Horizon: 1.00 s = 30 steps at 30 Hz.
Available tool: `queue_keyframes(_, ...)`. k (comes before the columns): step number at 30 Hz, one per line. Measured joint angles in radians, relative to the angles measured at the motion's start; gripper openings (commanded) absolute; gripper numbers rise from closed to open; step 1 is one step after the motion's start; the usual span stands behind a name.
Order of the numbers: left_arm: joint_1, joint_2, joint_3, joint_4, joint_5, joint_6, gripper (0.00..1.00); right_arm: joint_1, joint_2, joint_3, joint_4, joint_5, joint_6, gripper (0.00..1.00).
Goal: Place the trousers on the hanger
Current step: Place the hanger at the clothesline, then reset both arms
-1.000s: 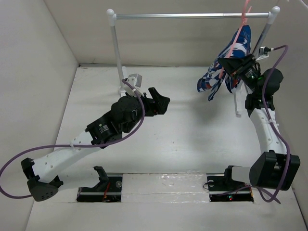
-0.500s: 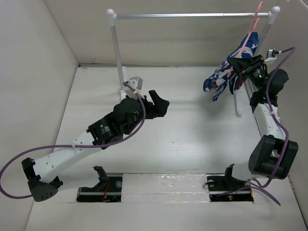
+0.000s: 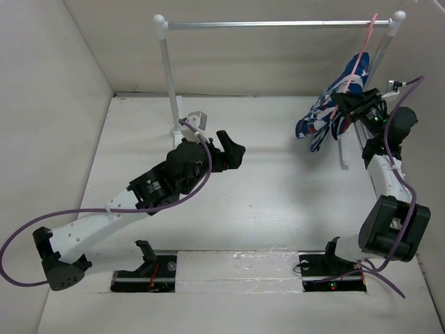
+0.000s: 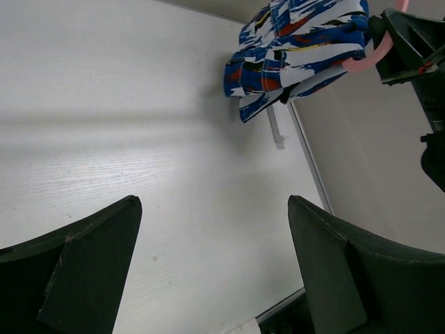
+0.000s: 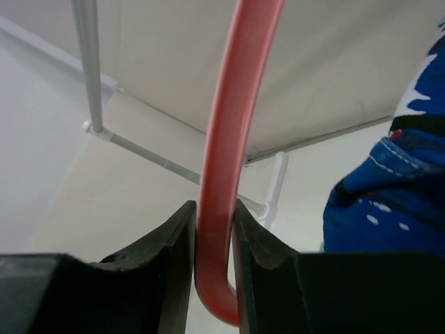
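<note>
We see the white surface (image 3: 278,202) filling most of the scene, and at its far edge the silver rail (image 3: 278,24) on two white posts. The left arm (image 3: 163,182) reaches from the near left toward the middle. The right arm (image 3: 386,177) rises along the right side toward the rail's right end. The trousers (image 3: 325,115) hang at the far right, clear of the surface, a blue printed bundle draped over the hanger (image 3: 359,59) (the left wrist view shows the cloth doubled across a pink bar). The hanger's thin pink frame slants up to the rail by the right post, though we cannot tell whether its hook rests there. The right hand (image 3: 351,103) sits just right of the cloth, pinching the pink hanger rod from both sides. The left hand (image 3: 233,149) hovers over the middle, well apart from the trousers, fingers spread wide around nothing.
</note>
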Motion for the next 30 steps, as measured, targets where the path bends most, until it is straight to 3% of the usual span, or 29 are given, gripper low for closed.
queue_keyframes(1,0.000,0.005,0.000,-0.004,-0.003,0.000,0.83,-0.006,-0.012,0.000,-0.026,0.001,-0.040,0.99)
queue_keyframes(3,0.000,0.018,0.002,-0.019,-0.011,-0.002,0.86,-0.026,-0.055,0.001,-0.110,0.007,-0.127,1.00)
queue_keyframes(4,0.000,0.027,0.003,-0.030,-0.016,-0.002,0.99,-0.037,-0.079,0.011,-0.162,0.008,-0.184,1.00)
queue_keyframes(12,0.000,0.166,0.113,-0.147,-0.025,0.006,0.99,-0.087,-0.166,0.208,-0.448,0.032,-0.473,1.00)
queue_keyframes(18,0.052,0.148,0.124,-0.166,0.015,0.013,0.99,-0.066,-0.241,0.355,-0.658,0.097,-0.664,1.00)
queue_keyframes(23,0.275,0.074,0.115,-0.164,0.127,0.008,0.99,0.156,-0.372,0.342,-0.758,0.154,-0.840,1.00)
queue_keyframes(26,0.403,-0.006,0.047,-0.168,0.146,0.005,0.99,0.328,-0.498,0.211,-0.799,0.176,-0.953,1.00)
queue_keyframes(30,0.437,-0.129,-0.094,-0.208,0.163,0.005,0.99,0.459,-0.689,-0.024,-0.970,0.243,-1.093,1.00)
